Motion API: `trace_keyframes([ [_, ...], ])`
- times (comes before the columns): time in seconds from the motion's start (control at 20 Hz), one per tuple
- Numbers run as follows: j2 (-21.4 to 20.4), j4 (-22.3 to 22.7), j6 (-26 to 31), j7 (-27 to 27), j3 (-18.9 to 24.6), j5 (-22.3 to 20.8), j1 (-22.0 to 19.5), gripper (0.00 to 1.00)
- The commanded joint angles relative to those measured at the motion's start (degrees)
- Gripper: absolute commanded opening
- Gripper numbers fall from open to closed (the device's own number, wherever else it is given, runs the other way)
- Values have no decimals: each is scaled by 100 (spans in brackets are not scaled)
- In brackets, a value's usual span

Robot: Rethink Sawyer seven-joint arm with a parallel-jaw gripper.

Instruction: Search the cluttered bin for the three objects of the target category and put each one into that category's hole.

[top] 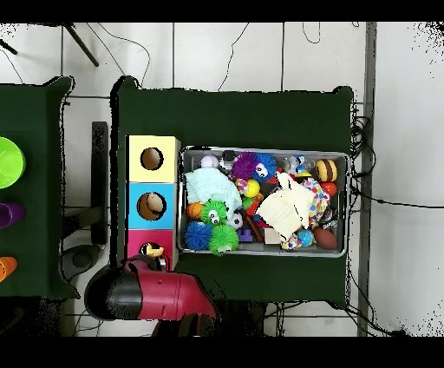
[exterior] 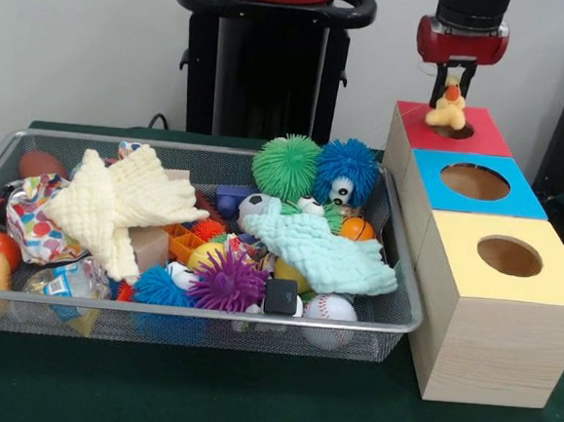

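Now end effector (exterior: pixel 453 85) grasping yellow duck (exterior: pixel 447 109) over red box hole (exterior: pixel 454 132); blue box (exterior: pixel 475 183) adjacent.

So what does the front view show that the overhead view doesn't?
Only the front view clearly shows the gripper shut on the yellow duck, hanging just above the red box's hole. Only the overhead view shows something pale inside the blue box's hole, and the green bowl at the side. Both show the bin full of toys and the three boxes.
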Motion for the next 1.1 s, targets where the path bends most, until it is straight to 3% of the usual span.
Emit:
trace_keyframes([
  [0.05,-84,329,-368,1469,392,291,55,0],
  [1.05,-28,391,-468,1519,430,542,130,0],
  [1.1,-25,383,-468,1514,414,547,144,100],
])
